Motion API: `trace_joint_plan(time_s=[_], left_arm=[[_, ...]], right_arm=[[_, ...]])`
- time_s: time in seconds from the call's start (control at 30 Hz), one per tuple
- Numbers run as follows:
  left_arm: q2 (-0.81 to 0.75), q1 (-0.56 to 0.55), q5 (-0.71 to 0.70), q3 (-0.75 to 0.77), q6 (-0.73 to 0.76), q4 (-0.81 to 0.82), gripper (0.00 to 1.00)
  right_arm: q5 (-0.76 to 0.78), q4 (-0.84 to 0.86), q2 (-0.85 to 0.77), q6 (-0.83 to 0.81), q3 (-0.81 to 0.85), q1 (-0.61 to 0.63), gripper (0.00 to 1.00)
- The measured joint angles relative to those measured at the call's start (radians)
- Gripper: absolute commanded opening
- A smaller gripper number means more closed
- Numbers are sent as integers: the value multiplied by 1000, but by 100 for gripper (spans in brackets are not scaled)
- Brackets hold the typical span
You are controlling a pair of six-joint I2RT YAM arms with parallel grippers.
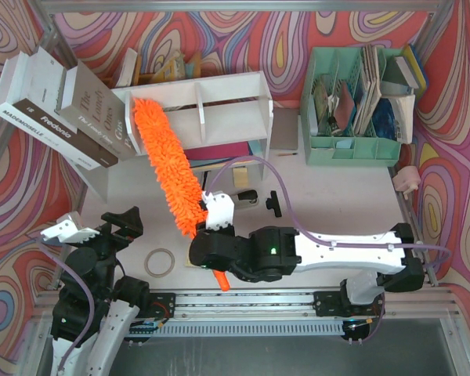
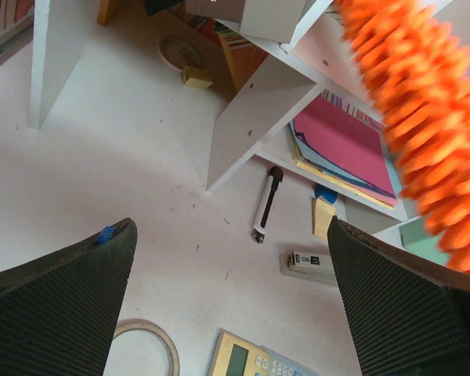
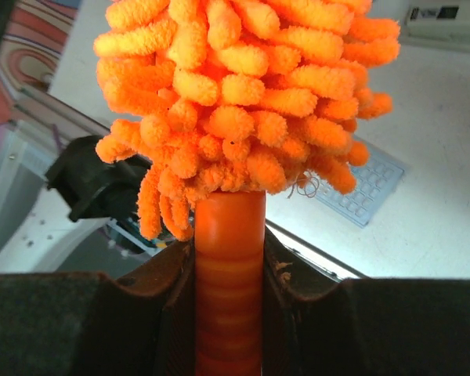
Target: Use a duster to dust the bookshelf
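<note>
From above, my right gripper (image 1: pixel 212 224) is clamped on the handle of the duster (image 1: pixel 166 164), whose fluffy orange head slants up and away from it to the left end of the white bookshelf (image 1: pixel 219 102), its tip at the upper tier. Three tilted books (image 1: pixel 55 102) lean beyond that tip; I read "Fredonia", "MADEMOISELLE" and "The Lonely Ones" on them. A mint-green organiser (image 1: pixel 352 149) sits far off to the gripper's right. My left gripper (image 1: pixel 121 221) hangs with its fingers spread wide and nothing between them, a tape ring (image 1: pixel 160 262) just beside it. In the left wrist view, between those spread fingers (image 2: pixel 70 298) I see the table, a black-and-white pen (image 2: pixel 266 205), a stapler (image 2: pixel 309 266) with lettering too small to read, a calculator (image 2: pixel 258 360) cut off by the frame, and the shelf's divider over a pink folder (image 2: pixel 345 145); the blurred duster head crosses the upper right. In the right wrist view, my fingers (image 3: pixel 168 298) squeeze the ribbed orange handle, and the head hides most of what lies ahead.
</note>
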Motion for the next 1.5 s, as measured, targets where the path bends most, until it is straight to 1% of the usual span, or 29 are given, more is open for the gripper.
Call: trace_joint_plan(time_s=[0.13, 0.27, 0.57, 0.67, 0.8, 1.1, 1.23, 1.37, 1.5], left_arm=[[0, 0, 0, 0, 0, 0, 98], [0, 0, 0, 0, 0, 0, 98], [0, 0, 0, 0, 0, 0, 99], [0, 0, 0, 0, 0, 0, 99], [0, 0, 0, 0, 0, 0, 98], [0, 0, 0, 0, 0, 0, 98], [0, 0, 0, 0, 0, 0, 98], [0, 0, 0, 0, 0, 0, 98], [0, 0, 0, 0, 0, 0, 98]], right_arm=[[22, 37, -36, -37, 18, 1, 0], [34, 62, -70, -35, -9, 0, 0], [-29, 60, -13, 12, -120, 0, 0], [-24, 56, 2, 10, -111, 0, 0], [4, 43, -2, -10, -41, 0, 0], [45, 81, -120, -48, -28, 0, 0], [33, 96, -113, -32, -81, 0, 0], [-10, 90, -72, 1, -156, 0, 0], [-23, 70, -35, 10, -165, 0, 0]])
